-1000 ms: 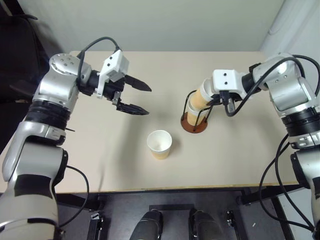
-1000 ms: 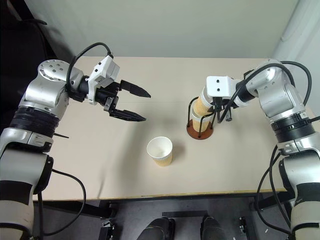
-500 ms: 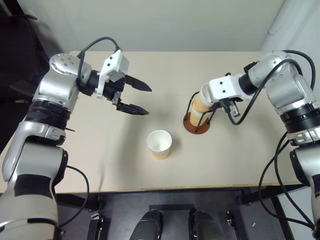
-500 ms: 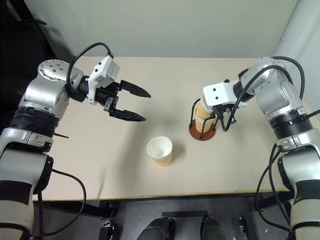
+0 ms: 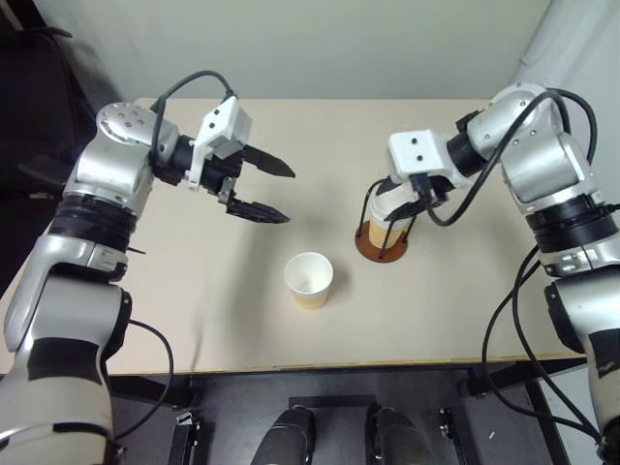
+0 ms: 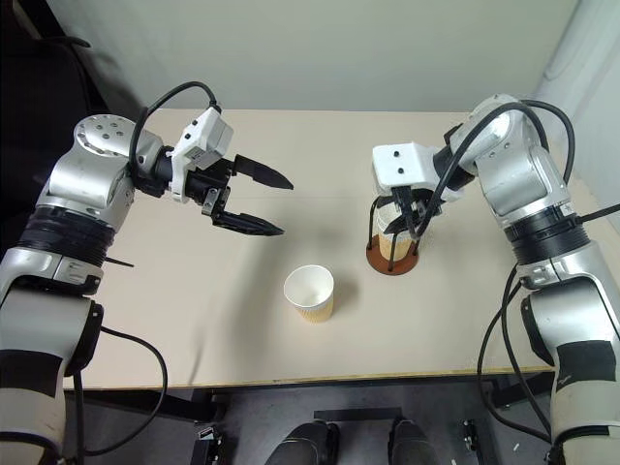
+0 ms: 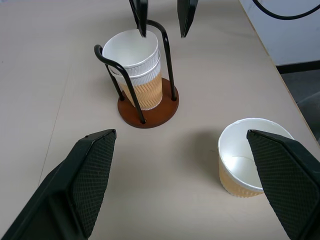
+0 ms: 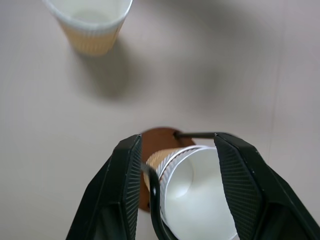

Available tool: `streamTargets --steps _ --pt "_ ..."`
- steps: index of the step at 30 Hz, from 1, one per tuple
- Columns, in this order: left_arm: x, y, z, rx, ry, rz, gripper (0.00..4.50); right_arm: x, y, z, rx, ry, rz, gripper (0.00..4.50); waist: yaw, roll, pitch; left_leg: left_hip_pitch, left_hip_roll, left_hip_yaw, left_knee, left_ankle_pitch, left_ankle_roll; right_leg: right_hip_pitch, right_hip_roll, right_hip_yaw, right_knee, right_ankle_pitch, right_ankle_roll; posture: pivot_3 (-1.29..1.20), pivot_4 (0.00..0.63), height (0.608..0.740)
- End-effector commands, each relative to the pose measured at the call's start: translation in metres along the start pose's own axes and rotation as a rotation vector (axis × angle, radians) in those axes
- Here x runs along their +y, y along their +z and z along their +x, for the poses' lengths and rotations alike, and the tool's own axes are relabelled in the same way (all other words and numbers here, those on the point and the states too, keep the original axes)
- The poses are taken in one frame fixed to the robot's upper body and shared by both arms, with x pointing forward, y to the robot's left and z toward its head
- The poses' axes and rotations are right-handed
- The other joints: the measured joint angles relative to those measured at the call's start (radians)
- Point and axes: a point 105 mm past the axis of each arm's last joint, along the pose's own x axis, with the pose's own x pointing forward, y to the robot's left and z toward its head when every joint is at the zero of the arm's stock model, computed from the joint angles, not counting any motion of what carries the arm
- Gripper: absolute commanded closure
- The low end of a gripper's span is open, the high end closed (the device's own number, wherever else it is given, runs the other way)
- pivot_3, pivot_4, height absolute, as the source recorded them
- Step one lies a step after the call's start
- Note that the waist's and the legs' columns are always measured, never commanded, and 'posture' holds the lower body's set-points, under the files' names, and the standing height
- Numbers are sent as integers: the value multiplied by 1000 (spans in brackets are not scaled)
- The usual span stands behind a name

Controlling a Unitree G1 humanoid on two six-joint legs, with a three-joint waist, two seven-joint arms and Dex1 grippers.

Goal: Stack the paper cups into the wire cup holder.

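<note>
The wire cup holder (image 7: 156, 113) stands right of the table's middle, with two paper cups (image 7: 136, 89) nested upright inside its black loops. My right gripper (image 7: 164, 16) hangs just above their rims, open, its fingers (image 8: 126, 186) straddling the top cup without gripping it. A third paper cup (image 5: 309, 279) stands alone, mouth up, nearer the front edge and left of the holder. Over the table's left part my left gripper (image 5: 288, 196) is held open and empty, pointing toward the holder.
The tan table (image 5: 194, 310) reaches a pale wall at the back. Its front edge (image 5: 320, 366) runs in front of the loose cup. Black cables loop off both forearms.
My right gripper has opened and let go of the top cup, which was tilted and now sits upright in the holder. The right hand shifted left and slightly up. The left arm stayed still.
</note>
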Motion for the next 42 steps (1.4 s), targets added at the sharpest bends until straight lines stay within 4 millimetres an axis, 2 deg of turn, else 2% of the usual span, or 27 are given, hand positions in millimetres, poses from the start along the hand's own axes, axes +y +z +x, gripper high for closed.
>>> streamTargets --steps 1,5,8,12,16,19,30,35,42 --pt "-5 8 -4 -1 -27 33 0 -2 12 -24 -59 -73 7 2203 0 0 0 0 0 0 0 0 0 0 0 0 0 0 0 0 150 740" --pt "-9 1 -3 67 -32 53 0 32 22 -50 -169 -59 140 2203 5 0 0 0 0 0 -2 1 -1 0 0 -1 0 -1 -2 0 150 740" --pt "-15 -14 3 147 -61 31 0 41 16 -57 -155 -90 196 2203 3 0 0 0 0 0 -2 1 -1 1 0 -1 0 -3 -4 0 150 740" --pt "-26 -20 4 228 -115 98 0 50 4 -63 -126 -118 259 2203 1 0 0 2 1 0 -2 1 -2 0 0 -1 1 -2 -3 0 150 740" --pt "-21 -10 8 211 -118 119 0 52 2 -65 -122 -129 285 2203 0 0 0 3 1 0 -2 3 -1 0 0 0 3 -2 -2 0 150 740" --pt "-19 -6 9 199 -117 116 0 53 1 -65 -124 -131 299 2203 -1 -1 0 3 1 0 -2 2 6 0 0 0 5 -2 -3 0 150 740" --pt "-19 -10 4 244 -106 101 0 64 -4 -73 -108 -86 363 2203 0 -1 0 2 1 0 -2 4 7 -2 0 0 10 -1 -2 0 150 740" --pt "-18 -20 6 304 -99 79 0 68 -7 -78 -87 -64 386 2203 0 -1 0 2 1 0 -2 4 7 -2 0 0 10 -2 -2 0 150 740" --pt "-18 -21 13 352 -109 75 0 71 -11 -86 -58 -37 402 2203 0 -1 0 2 0 0 -2 4 7 -2 0 0 10 -2 -2 0 150 740"
